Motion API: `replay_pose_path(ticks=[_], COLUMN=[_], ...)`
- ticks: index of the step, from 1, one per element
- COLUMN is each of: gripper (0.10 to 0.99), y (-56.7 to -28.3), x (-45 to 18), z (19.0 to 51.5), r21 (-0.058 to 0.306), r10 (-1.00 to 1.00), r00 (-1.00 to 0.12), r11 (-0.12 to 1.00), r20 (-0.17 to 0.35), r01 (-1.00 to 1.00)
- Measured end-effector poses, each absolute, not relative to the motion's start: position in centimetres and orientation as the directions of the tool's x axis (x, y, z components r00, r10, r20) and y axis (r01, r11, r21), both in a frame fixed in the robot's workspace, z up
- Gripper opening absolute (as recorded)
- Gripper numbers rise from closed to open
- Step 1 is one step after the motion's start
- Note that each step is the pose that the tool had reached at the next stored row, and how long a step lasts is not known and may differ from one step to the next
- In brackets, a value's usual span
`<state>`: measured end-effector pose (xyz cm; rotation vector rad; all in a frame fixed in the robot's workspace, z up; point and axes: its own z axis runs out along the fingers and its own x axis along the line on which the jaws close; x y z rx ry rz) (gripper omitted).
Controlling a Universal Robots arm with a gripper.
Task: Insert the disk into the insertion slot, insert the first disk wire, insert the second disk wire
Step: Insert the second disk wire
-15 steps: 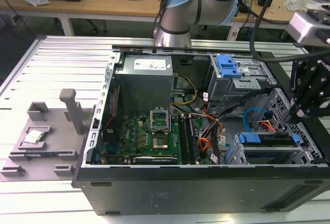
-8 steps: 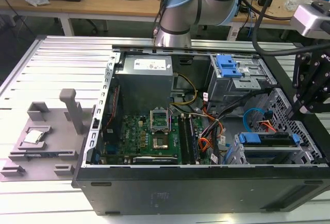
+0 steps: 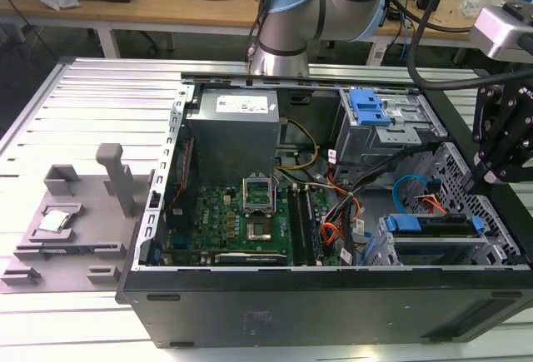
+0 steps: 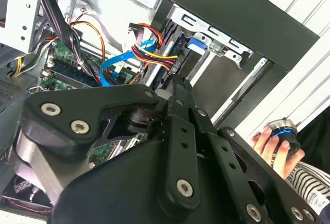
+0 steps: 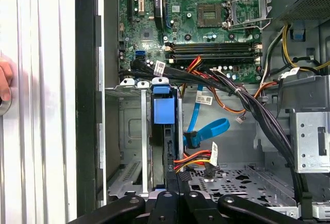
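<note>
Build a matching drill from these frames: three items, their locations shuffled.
1. silver disk in blue plastic carrier
2. grey metal power supply box
3. grey plastic fixture tray

A. outside the black computer case, at the exterior view's left
B. in the low perforated grey drive cage
C. inside the case, beyond the green motherboard

Pairs: 1-B, 2-C, 3-A

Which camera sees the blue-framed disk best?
The exterior view: the disk shows its whole length, blue at both ends. The first wrist view sees the disk end-on; the second wrist view catches one blue tab.
</note>
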<state>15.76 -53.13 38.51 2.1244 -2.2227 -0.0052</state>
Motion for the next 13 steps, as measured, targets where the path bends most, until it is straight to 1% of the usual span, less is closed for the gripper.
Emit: replay_pose_path(ticks=[1,4,13], gripper=[0.114,0.302,0.302], y=[-53.13,-53.13,-53.06], x=[15.76,15.76,15.21], z=[38.52,38.52,38.52], r21=[0.049,0.049,0.049], r10=[-0.998,-0.998,-0.998], r00=[-0.044,-0.044,-0.044], r11=[0.046,0.046,0.046], r20=[0.046,0.046,0.046], r01=[-0.998,-0.998,-0.998])
